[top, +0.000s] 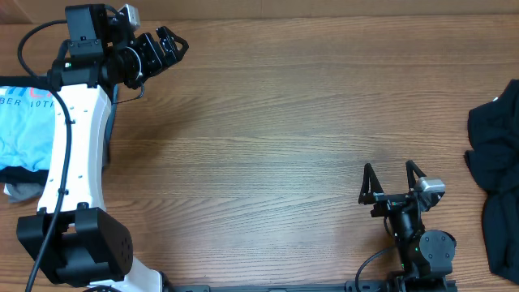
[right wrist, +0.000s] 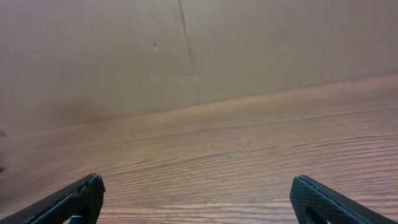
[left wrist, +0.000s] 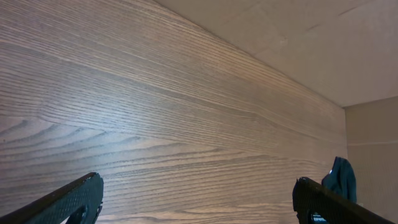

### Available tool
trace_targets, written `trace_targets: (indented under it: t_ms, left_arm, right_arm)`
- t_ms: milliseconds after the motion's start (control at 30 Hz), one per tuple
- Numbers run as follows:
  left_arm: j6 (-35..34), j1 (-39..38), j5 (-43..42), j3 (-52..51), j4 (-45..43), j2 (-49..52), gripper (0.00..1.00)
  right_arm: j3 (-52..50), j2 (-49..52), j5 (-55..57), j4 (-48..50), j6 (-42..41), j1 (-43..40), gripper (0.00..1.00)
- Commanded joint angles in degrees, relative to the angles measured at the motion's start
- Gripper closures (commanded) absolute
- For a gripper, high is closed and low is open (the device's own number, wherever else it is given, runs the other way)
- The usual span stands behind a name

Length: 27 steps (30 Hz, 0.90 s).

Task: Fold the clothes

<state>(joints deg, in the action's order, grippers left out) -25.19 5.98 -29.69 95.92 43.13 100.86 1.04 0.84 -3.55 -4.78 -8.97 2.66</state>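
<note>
A brown wooden desk (top: 268,146) is lying mostly bare, and neither of the two robot grippers above it is holding anything. The left gripper (top: 173,42) is hovering near the far left corner, jaws spread wide and empty. Its wrist camera is showing wood grain between its black fingertips (left wrist: 74,199), with beige wall and a bit of dark cloth at the right. The right gripper (top: 390,170) is sitting close to the near edge, toward the right, jaws equally wide and empty, pointing at the far edge. The clothes are lying in two lots at opposite ends. A light sky-blue T-shirt (top: 20,134) with red and white lettering is resting at the left edge, partly hidden by the left arm (top: 77,154), with a scrap of grey cloth (top: 20,191) beside it. A crumpled black garment (top: 496,154) is spilling past the right edge. I cannot tell whether the blue shirt is already folded. I am guessing that the piles are sitting at the sides to leave the middle free for folding, and that the spread jaws are readying for a pick. The surface is showing fine horizontal grain with a soft sheen, and a plain beige wall (right wrist: 249,50), possibly cardboard, is rising behind the far edge.
</note>
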Motion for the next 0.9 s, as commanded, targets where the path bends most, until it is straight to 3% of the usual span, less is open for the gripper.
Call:
trace_targets:
  t_ms: [0, 333, 533, 733, 867]
  left_arm:
    - [-0.15, 0.04, 0.28, -0.20, -0.04, 0.15, 0.00]
    - [-0.13, -0.09, 0.83, -0.20, -0.02, 0.76, 0.00]
    - [-0.13, -1.75, 6.32, -0.20, 0.33, -1.40, 0.00]
    - [-0.13, -10.58, 16.52, -0.20, 0.39, -10.12, 0.00]
    - [-0.15, -17.40, 16.79, -0.20, 0.42, -15.85, 0.00]
  right_arm:
    - [-0.59, -0.68, 0.33, 0.17, 0.33, -0.22, 0.00]
    - [-0.59, -0.68, 0.33, 0.17, 0.33, -0.22, 0.00]
    - [-0.59, -0.68, 0.33, 0.17, 0.33, -0.22, 0.00]
    - [-0.59, -0.68, 0.33, 0.17, 0.33, -0.22, 0.00]
    - [-0.59, -0.68, 0.33, 0.17, 0.33, -0.22, 0.00]
